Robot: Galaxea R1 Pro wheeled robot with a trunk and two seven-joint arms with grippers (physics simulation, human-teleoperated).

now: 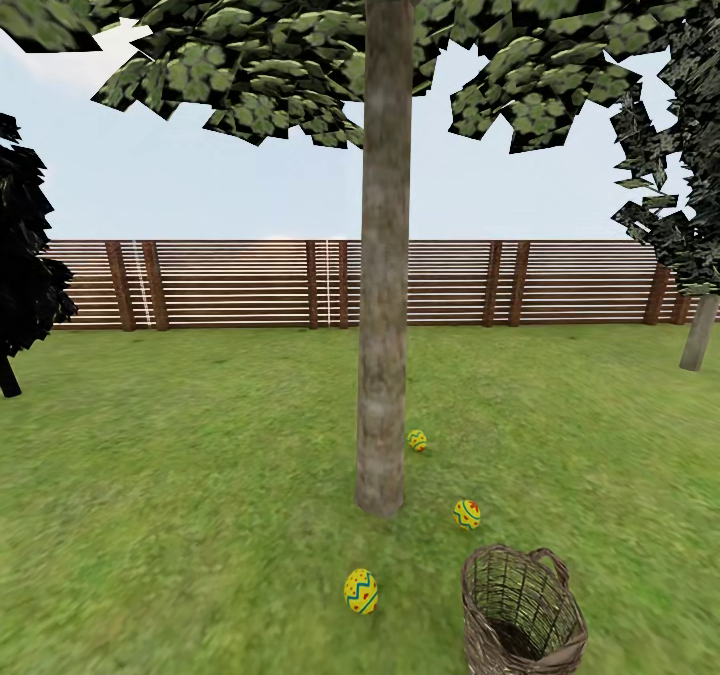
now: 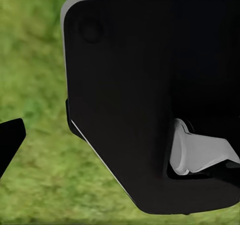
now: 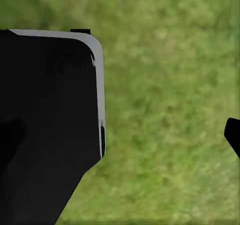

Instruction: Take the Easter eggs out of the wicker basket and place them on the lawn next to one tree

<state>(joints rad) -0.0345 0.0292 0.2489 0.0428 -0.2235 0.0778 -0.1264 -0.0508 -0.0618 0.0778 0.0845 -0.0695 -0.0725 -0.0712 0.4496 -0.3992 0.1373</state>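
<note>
Fingers of both grippers cannot be read as spread or closed: the left wrist view gives a broad black body with a pale grey part low on it and a black tip (image 2: 10, 140) at the frame edge over blurred grass, and the right wrist view gives a black body with a grey edge and another black tip (image 3: 232, 135) over the lawn (image 3: 165, 85); neither shows anything held.

From the head view, the tree (image 1: 384, 285) stands mid-frame, its pale grey-brown trunk rising into green leaves. Three Easter eggs lie on the grass around its base: the far egg (image 1: 417, 440) just beside the trunk on the right, the middle egg (image 1: 466, 514) a little further right and nearer the camera, the near egg (image 1: 361, 591) in front of the trunk foot. A wicker basket (image 1: 490, 595) stands upright on the lawn at the lower right, near the middle egg but apart from it, its visible inside bare of eggs. A slatted wooden fence (image 1: 230, 285) closes the garden behind, with a black-leaved tree (image 1: 25, 255) at the left edge.
</note>
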